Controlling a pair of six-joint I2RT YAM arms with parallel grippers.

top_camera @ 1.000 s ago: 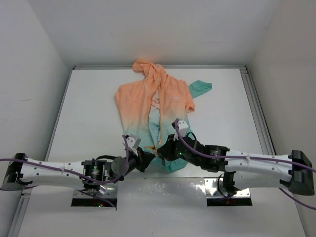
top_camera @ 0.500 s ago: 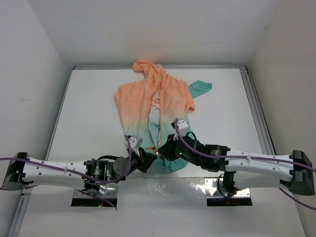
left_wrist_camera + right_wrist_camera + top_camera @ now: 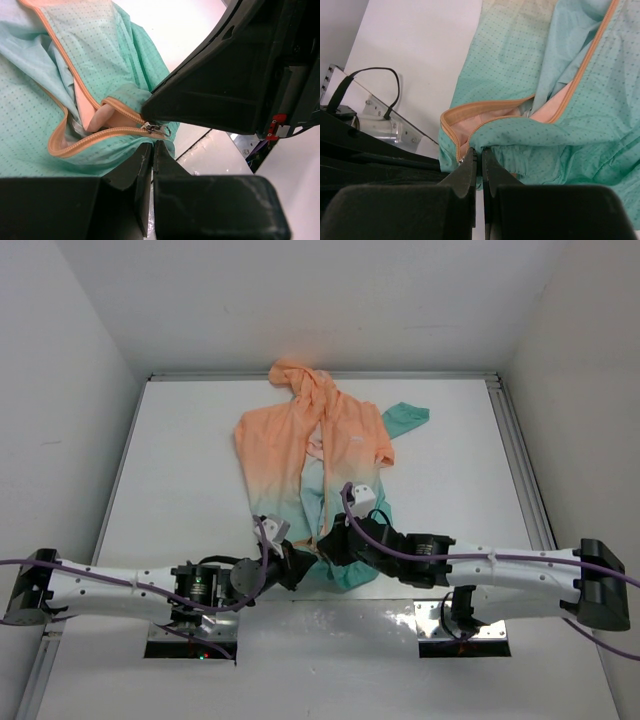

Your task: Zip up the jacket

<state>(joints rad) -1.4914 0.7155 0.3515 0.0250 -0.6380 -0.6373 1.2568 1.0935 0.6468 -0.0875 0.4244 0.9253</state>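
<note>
A white table [image 3: 180, 440] boxed in by plain white walls carries the jacket [image 3: 300, 440], spread at mid-table with its peach hood toward the far edge and its teal hem nearest the arms. From the left, the left gripper [image 3: 302, 563] lies low at the hem with its fingers [image 3: 142, 165] drawn together, tips against the cloth just below the zipper slider [image 3: 155, 129]; whether any cloth is caught I cannot tell. It probably serves to work the slider. To its right, the right gripper [image 3: 332, 542] is pinched tight on the orange-taped hem corner beside the slider, likely to hold the two open zipper sides [image 3: 580, 85] in line so the slider can be drawn up toward the hood
</note>
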